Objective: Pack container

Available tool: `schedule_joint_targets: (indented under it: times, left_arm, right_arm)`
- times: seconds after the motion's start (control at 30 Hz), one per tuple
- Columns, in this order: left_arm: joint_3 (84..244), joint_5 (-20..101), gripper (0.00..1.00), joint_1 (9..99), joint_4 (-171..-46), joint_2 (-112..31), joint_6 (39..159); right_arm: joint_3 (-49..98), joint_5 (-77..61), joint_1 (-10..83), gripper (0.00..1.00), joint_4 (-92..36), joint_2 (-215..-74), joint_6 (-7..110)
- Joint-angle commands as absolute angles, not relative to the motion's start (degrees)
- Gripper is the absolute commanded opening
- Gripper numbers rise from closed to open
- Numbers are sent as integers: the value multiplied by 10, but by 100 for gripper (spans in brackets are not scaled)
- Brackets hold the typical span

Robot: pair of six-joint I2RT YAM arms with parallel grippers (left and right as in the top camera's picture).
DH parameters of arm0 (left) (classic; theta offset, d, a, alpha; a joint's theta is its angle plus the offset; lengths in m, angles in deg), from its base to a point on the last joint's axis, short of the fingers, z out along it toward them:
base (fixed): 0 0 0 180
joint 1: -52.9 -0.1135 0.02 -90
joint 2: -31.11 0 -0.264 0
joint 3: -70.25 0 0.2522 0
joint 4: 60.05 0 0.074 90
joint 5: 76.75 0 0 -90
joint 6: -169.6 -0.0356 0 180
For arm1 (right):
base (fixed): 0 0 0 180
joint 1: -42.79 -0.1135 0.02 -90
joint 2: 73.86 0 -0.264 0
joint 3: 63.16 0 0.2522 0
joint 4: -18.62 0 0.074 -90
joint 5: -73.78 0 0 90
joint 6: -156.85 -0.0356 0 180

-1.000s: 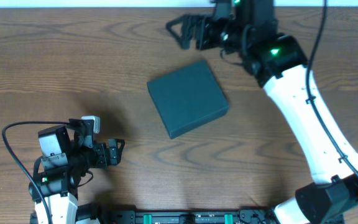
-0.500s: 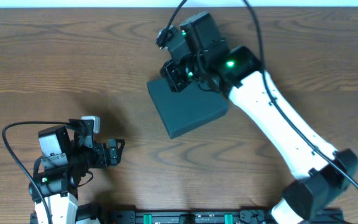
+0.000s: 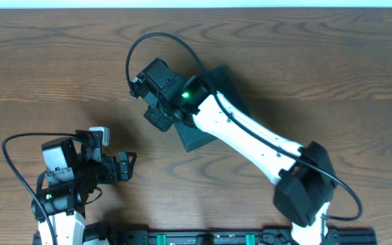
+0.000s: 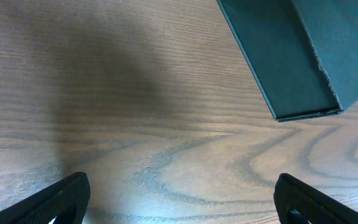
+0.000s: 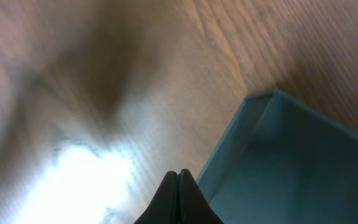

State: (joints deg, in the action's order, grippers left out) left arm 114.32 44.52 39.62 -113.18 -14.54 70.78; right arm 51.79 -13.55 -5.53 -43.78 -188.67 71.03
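Right pincer (image 3: pixel 158 120) closed tight, empty, tip just beside left corner of container (image 3: pixel 224 80); it lies off to my right. Left pincer (image 3: pixel 127 167) wide, well apart from container; right pincer nearer.

Right arm (image 3: pixel 243 133) over container (image 3: pixel 229 92), contact unclear

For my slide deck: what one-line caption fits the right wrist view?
Shut right gripper beside a corner of the teal container on the wood table.
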Motion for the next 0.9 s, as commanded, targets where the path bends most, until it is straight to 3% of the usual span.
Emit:
schedule_joint_targets:
  times: [0.0,0.87]
  left_arm:
    - [1143,443,95,399,-1133,-145,710]
    - [1143,443,95,399,-1133,-145,710]
  right_arm:
    - [518,-191,-55,2,-422,-1910,703]
    - [518,-206,-24,2,-320,-1984,666]
